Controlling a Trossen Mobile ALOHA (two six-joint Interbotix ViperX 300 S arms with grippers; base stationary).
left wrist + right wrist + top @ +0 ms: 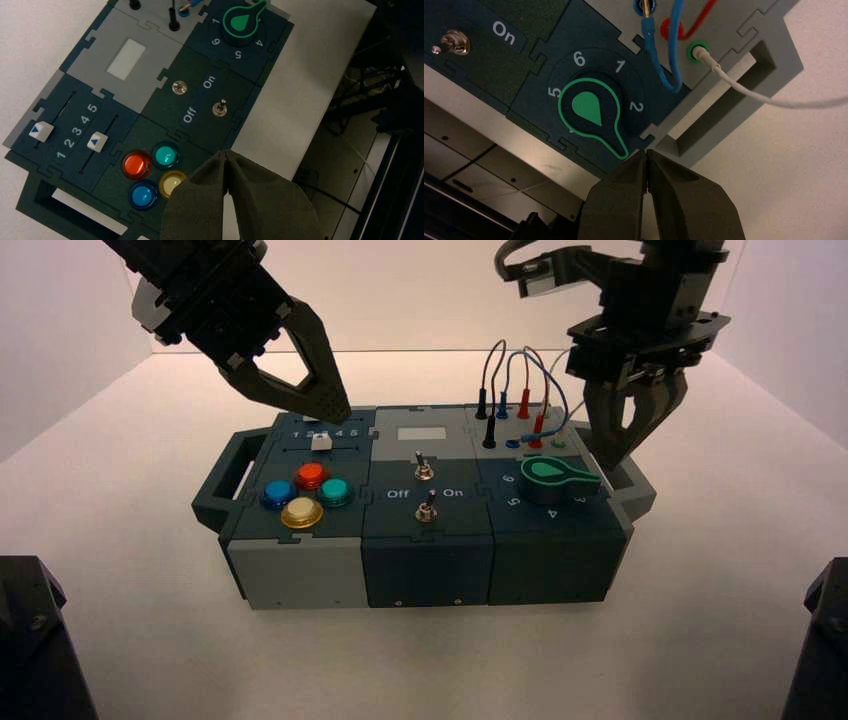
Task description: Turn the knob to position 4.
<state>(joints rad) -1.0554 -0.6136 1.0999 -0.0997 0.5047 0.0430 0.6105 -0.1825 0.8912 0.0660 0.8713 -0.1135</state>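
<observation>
The green teardrop knob (pixel 555 478) sits on the box's right section. Its pointed handle points to the box's right, near the numeral 3 (pixel 580 500). The numeral 4 (pixel 553 514) is printed in front of the knob and also shows in the left wrist view (pixel 259 43). In the right wrist view the knob (pixel 589 112) has its handle tip just past the 2 (pixel 636 106). My right gripper (pixel 646 152) is shut and empty, with its tips close beside the handle tip. In the high view it (pixel 612 455) hangs by the box's right end. My left gripper (pixel 335 405) is shut and empty above the sliders.
Two metal toggle switches (pixel 425 470) stand in the middle section by Off/On. Red, teal, blue and yellow push-buttons (pixel 310 477) sit front left. Two white sliders (pixel 97 141) are behind them. Plugged wires (pixel 520 370) arch behind the knob. The box's right carry handle (pixel 719 105) lies under my right gripper.
</observation>
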